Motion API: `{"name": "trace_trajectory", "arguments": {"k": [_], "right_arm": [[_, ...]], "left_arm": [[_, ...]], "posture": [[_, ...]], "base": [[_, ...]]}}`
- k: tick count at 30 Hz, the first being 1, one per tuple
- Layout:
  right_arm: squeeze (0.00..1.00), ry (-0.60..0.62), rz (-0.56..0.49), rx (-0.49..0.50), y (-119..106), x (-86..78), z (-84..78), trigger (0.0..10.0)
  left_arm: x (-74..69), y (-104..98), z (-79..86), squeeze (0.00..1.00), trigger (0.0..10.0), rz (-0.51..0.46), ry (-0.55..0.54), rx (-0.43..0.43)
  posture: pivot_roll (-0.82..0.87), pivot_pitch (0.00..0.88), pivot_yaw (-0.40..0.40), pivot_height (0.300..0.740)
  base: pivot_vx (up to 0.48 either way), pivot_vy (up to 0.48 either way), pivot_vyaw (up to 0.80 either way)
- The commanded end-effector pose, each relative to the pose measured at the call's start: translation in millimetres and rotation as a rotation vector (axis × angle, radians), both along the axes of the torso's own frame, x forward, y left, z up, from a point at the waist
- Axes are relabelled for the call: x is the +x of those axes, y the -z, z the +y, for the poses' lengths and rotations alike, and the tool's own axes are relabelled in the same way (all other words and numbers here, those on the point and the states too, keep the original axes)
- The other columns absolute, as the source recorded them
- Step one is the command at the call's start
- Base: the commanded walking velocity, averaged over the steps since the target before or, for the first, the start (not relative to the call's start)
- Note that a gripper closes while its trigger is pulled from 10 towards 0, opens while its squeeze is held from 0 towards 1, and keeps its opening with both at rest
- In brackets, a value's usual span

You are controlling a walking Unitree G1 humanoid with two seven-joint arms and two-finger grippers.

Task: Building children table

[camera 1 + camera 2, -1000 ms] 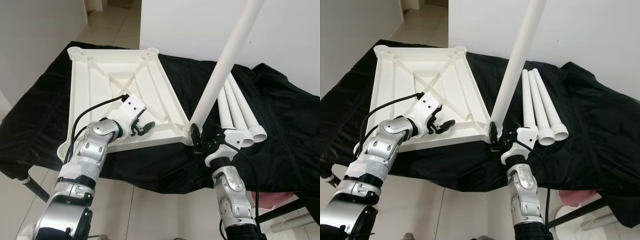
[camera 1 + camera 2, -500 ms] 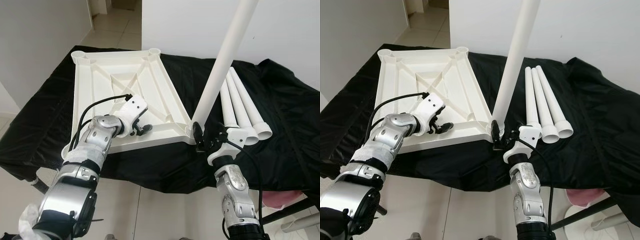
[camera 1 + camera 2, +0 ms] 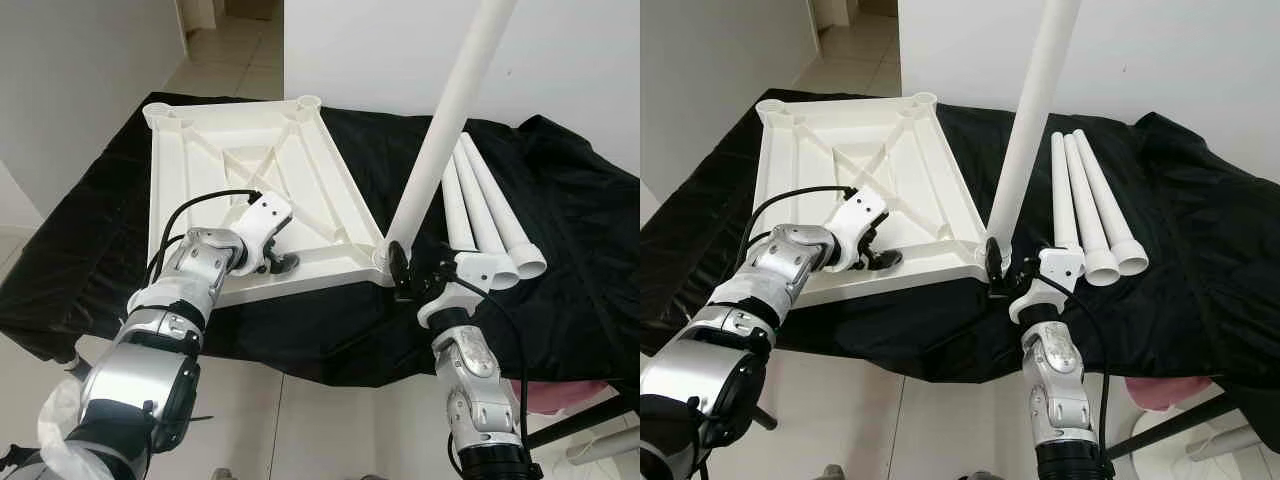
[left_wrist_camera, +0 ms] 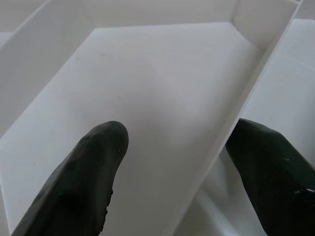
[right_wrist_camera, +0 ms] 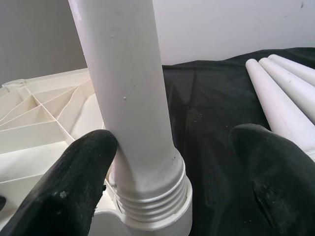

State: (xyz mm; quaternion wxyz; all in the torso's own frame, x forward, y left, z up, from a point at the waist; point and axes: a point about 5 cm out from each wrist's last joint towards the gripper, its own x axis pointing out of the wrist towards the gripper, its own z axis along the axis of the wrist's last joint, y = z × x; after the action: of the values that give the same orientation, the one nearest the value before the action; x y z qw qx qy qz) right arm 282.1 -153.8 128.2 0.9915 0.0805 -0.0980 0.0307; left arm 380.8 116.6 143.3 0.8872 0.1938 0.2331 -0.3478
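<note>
Right gripper [image 3: 403,272]: nearest item, at 4 o'clock of the scene's centre, at the near right corner of the tabletop. Fingers spread apart; one finger [image 5: 81,182] touches the base of the upright leg, the other stands clear of it.

Upright leg [image 3: 443,130]: white tube, threaded end seated in the tabletop's near right corner socket, rising toward 1 o'clock.

Left gripper [image 3: 279,257]: at 9 o'clock of the right gripper, over the near edge of the tabletop. Fingers parted, straddling a thin white rib [image 4: 246,93] of the underside.

Tabletop [image 3: 200,170]: white plastic, lying upside down, ribbed underside showing, corner sockets visible; sits toward 10 o'clock on the black cloth [image 3: 580,260].

Spare legs [image 3: 480,215]: three white tubes lying side by side on the cloth at 3 o'clock of the upright leg, flared ends nearest.

Wall [image 3: 380,50]: white, at 12 o'clock behind the cloth.

Tiled floor [image 3: 215,55]: at 11 o'clock, farthest.
</note>
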Motion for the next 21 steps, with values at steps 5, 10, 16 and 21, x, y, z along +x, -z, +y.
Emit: {"name": "trace_trajectory", "arguments": {"k": [5, 10, 16, 21], "right_arm": [[0.0, 0.026, 0.012, -0.005, 0.8, 2.1, -4.4, 10.0], [0.0, 0.027, 0.011, -0.008, 0.9, 1.9, -4.4, 10.0], [0.0, 0.026, 0.019, -0.011, 3.5, 0.2, -4.1, 10.0], [0.0, 0.026, 0.022, -0.01, 3.9, -0.3, -3.6, 10.0]], "left_arm": [[6.7, 4.6, 7.4, 0.0, 9.1, -0.083, -0.225, 0.062], [6.7, 5.5, 5.2, 0.0, 3.3, -0.071, -0.213, 0.053], [8.5, 3.8, 5.8, 0.0, 0.0, -0.07, -0.228, 0.039], [10.1, 1.4, 6.4, 0.0, 0.0, -0.079, -0.246, 0.026]], "posture": [[-0.02, 0.0, -0.011, 0.74], [-0.02, 0.0, -0.011, 0.74], [-0.02, 0.0, -0.01, 0.74], [-0.02, 0.0, -0.01, 0.74]], "base": [[0.0, 0.0, 0.0], [0.0, 0.0, 0.0], [0.0, 0.0, 0.0], [0.0, 0.0, 0.0]]}}
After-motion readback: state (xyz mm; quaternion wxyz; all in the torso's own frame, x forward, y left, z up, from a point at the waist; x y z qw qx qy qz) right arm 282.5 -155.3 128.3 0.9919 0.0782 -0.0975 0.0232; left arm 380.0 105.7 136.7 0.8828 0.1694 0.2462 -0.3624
